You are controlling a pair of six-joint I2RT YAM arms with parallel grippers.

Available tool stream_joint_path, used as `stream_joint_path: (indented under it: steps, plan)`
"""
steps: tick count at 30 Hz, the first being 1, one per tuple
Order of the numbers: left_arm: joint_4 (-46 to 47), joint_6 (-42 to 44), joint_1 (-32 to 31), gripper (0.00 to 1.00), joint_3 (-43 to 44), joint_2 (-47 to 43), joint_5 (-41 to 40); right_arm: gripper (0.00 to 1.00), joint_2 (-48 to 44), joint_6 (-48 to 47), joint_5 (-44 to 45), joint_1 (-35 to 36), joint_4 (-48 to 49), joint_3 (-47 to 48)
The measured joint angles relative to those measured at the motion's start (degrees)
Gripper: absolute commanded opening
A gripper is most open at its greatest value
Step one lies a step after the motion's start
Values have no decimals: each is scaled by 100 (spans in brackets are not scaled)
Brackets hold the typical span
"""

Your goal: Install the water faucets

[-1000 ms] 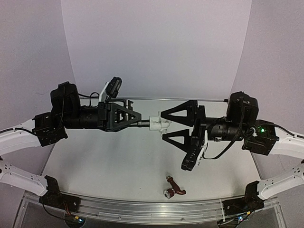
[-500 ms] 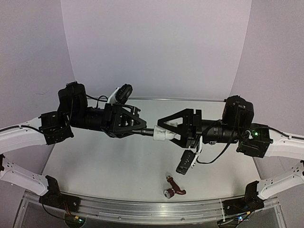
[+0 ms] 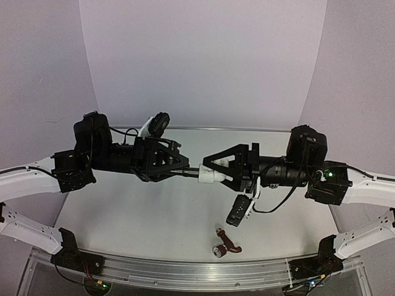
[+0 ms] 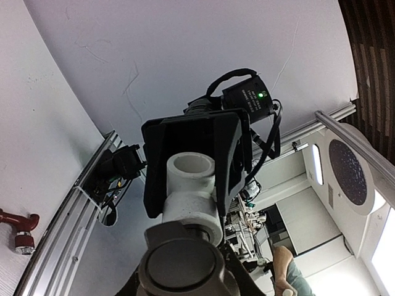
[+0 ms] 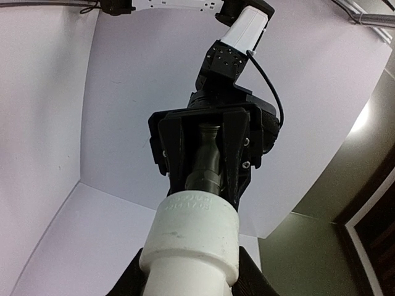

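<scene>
Above the table's middle, the dark grey faucet (image 3: pixel 190 172) lies level, and my left gripper (image 3: pixel 184 171) is shut on it. Its tip sits in a white elbow fitting (image 3: pixel 208 176). My right gripper (image 3: pixel 215 175) comes from the right, shut on that fitting. In the left wrist view the faucet's round dark end (image 4: pixel 179 265) fills the bottom, with the fitting (image 4: pixel 191 191) beyond it between black fingers (image 4: pixel 231 154). In the right wrist view the fitting (image 5: pixel 194 240) is close, and the faucet (image 5: pixel 207 160) runs on into the left gripper. The reddish-brown faucet (image 3: pixel 226 243) lies on the table near the front edge.
An aluminium rail (image 3: pixel 185 271) runs along the table's front edge between the arm bases. White walls close the table in at the back and both sides. The reddish-brown faucet (image 4: pixel 18 225) also shows at the left edge of the left wrist view.
My right gripper's jaws went from wide open to closed around the white fitting. Its wrist rolled, and both arms shifted slightly left and down. The left grip is unchanged.
</scene>
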Motion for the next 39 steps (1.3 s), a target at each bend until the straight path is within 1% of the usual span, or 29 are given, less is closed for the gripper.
stream_joint_path:
  steps: [5, 7, 8, 9, 11, 12, 13, 14, 15, 16, 18, 19, 21, 24, 28, 34, 36, 39]
  plan:
    - [28, 100, 2, 0, -173, -184, -177, 19, 177, 882, 116, 11, -398, 335]
    - [40, 373, -4, 0, -169, -248, -147, 17, 225, 1292, 178, 29, -605, 516]
    - [83, 534, -14, 0, -161, -274, -195, 18, 235, 1591, 193, 29, -659, 582]
    - [95, 619, -28, 0, -145, -284, -235, 20, 245, 1689, 210, 30, -690, 625]
    - [59, 717, -28, 0, -128, -286, -255, 35, 245, 1796, 244, 39, -757, 644]
    - [23, 763, -28, 0, -128, -286, -268, 48, 245, 1817, 250, 40, -795, 644]
    - [4, 802, -28, 0, -128, -283, -277, 65, 245, 1827, 257, 40, -826, 644]
    - [-10, 859, -28, 0, -128, -282, -285, 73, 245, 1835, 260, 40, -850, 644]
    - [2, 964, -30, 0, -128, -283, -285, 82, 243, 1918, 247, 40, -854, 642]
    - [24, 1131, -26, 0, -128, -290, -287, 88, 233, 2031, 223, 40, -834, 642]
    - [66, 1373, -6, 0, -128, -315, -312, 96, 141, 2171, 222, 40, -797, 642]
    - [75, 1487, 5, 0, -129, -336, -330, 98, 89, 2258, 224, 40, -787, 642]
    - [83, 1696, 13, 0, -130, -398, -375, 98, -15, 2461, 241, 39, -776, 642]
    - [27, 2016, 13, 0, -130, -529, -433, 98, -82, 3047, 284, 38, -882, 704]
    - [-191, 2769, 13, 0, -130, -760, -395, 98, 43, 4613, 371, 38, -1356, 1209]
    - [-405, 3802, 13, 0, -132, -909, -274, 98, 378, 7471, 233, 36, -1976, 1978]
    - [-537, 4042, 13, 0, -131, -890, -211, 97, 424, 8226, 71, 35, -2094, 2040]
    - [-746, 4323, 13, 0, -130, -859, -131, 93, 458, 9089, -208, 26, -2283, 2047]
